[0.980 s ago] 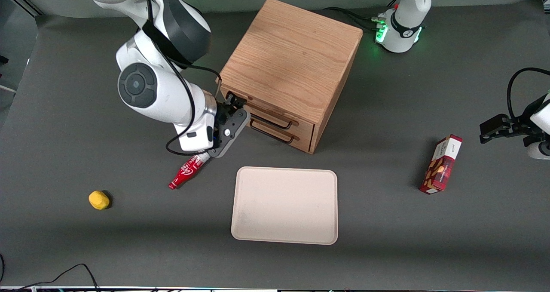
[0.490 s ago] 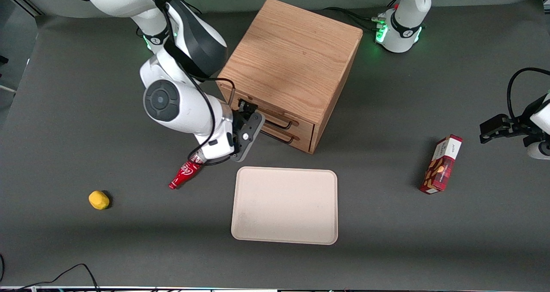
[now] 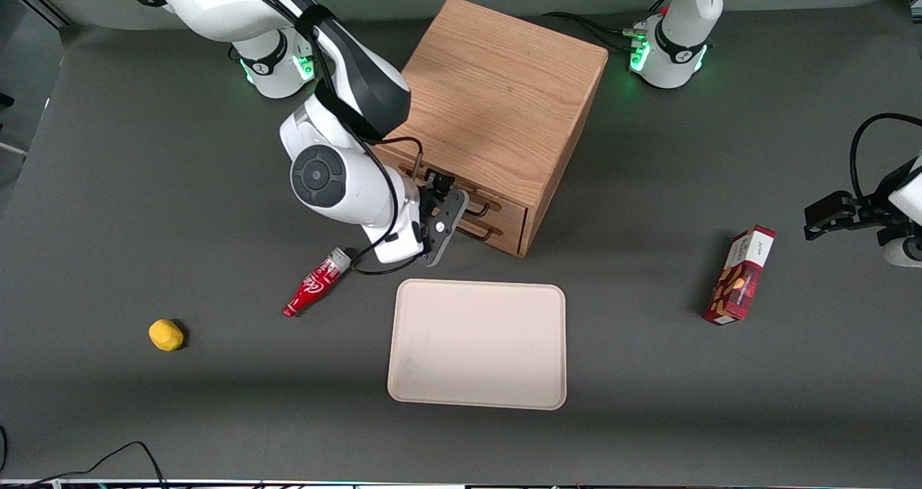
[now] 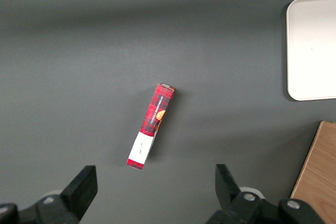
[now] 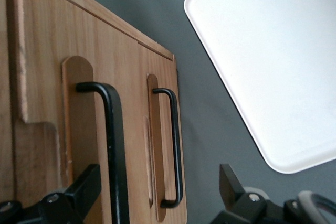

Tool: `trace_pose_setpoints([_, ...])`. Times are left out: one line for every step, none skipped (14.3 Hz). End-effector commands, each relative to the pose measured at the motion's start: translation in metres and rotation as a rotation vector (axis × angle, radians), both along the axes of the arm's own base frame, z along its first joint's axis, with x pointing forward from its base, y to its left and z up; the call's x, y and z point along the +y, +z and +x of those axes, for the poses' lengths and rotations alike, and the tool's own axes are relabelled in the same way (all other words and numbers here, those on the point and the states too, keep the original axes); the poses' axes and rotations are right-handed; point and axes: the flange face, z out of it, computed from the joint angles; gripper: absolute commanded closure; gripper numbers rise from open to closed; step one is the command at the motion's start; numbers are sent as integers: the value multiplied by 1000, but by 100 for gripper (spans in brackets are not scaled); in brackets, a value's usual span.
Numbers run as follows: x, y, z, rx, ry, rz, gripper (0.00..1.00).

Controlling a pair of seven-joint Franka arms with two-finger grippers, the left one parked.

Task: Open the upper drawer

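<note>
The gripper [image 3: 448,202] hangs with jaws apart before the closed upper drawer [image 5: 42,108], probably light and rigid, best gripped mid-span on its thin black handle [image 5: 114,145].

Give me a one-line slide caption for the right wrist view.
Gripper open in front of the cabinet, lining up on the upper drawer handle; both drawers shut, tray nearby.

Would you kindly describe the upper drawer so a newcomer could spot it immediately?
Find the wooden cabinet in the table's middle. The claw hovers open at its front. The upper drawer is the top one of two with black handles, directly under the cabinet's top.
</note>
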Motion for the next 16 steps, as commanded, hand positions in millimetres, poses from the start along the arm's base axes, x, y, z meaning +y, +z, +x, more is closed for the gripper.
trace_pose_setpoints([1,-4,0,-19,13,16,0])
trace_pose_setpoints([0,-7,2,-25,13,15,0])
trace_pose_setpoints([0,-13,5,-37,27,12,0])
trace_pose_setpoints([-5,-18,10,-54,36,-10,0])
trace_pose_setpoints([-6,-18,13,-72,45,-27,0])
trace_pose_setpoints([-7,-21,17,-84,52,-40,0])
trace_pose_setpoints([-7,-20,21,-98,55,-45,0])
trace_pose_setpoints([-8,-21,27,-107,52,-50,0])
trace_pose_setpoints([-11,-16,34,-126,47,-49,0])
trace_pose_setpoints([-15,-17,41,-141,54,-57,0])
trace_pose_setpoints([-23,-15,51,-160,51,-62,0])
trace_pose_setpoints([-32,-13,61,-178,42,-68,0])
trace_pose_setpoints([-39,-9,69,-196,42,-70,0])
trace_pose_setpoints([-47,-8,76,-208,38,-75,0])
trace_pose_setpoints([-58,-6,85,-224,29,-85,0])
trace_pose_setpoints([-67,-5,94,-241,24,-93,0])
